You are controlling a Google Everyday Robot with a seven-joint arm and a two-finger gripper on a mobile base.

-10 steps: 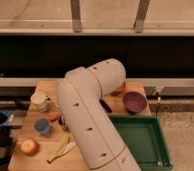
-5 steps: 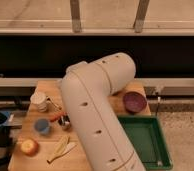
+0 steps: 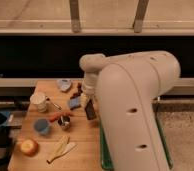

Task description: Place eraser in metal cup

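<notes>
My gripper (image 3: 88,106) hangs from the big white arm over the middle of the wooden table (image 3: 37,162), just right of the blue-grey pad (image 3: 75,102). A dark oblong shape (image 3: 91,112) sits at the gripper's tip. It may be the eraser, but I cannot tell if it is held or lying on the table. The small shiny metal cup (image 3: 65,123) stands upright on the table, to the lower left of the gripper and apart from it.
A blue cup (image 3: 41,126) stands left of the metal cup, with a white mug (image 3: 39,101) behind it. An orange-handled utensil (image 3: 56,116), a peach-coloured fruit (image 3: 29,147), a pale peel (image 3: 60,148) and a blue-white item (image 3: 64,85) lie around. My arm hides the table's right side.
The arm has swung out and now fills the right half of the view, hiding the purple bowl and most of the green tray. The gripper has risen over the table's middle.
</notes>
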